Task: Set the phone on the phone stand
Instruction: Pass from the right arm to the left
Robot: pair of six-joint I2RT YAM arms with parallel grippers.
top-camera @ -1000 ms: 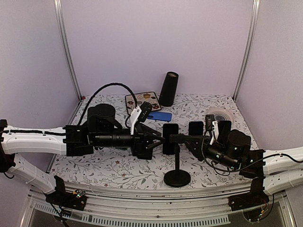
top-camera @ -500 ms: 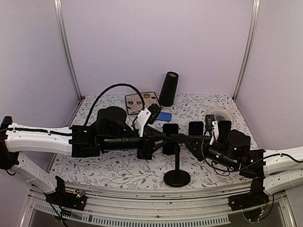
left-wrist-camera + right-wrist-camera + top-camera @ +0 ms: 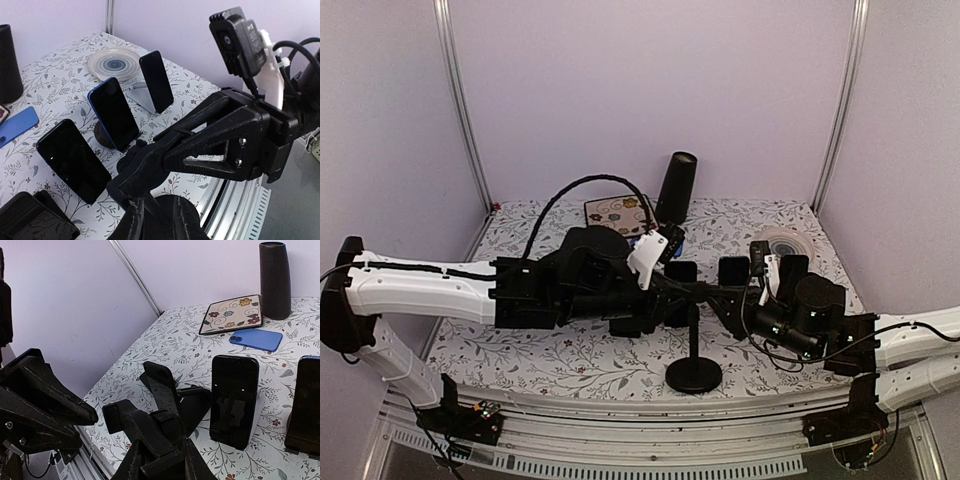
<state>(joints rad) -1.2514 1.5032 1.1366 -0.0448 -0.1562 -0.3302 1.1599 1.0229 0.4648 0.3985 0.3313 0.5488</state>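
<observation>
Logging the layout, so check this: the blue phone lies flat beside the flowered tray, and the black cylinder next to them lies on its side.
One error: the black cylinder stands upright, as the right wrist view shows. The blue phone does lie flat beside the flowered tray.

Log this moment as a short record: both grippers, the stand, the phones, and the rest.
phone stand: upright on its round base, no phone on it
right gripper: shut on the stand's top arm
left gripper: at the stand's top, opposite the right one; grip unclear
upright phones: three, dark screens, propped on the table
blue phone: flat on the table beside the patterned tray
black cylinder: upright next to the tray
</observation>
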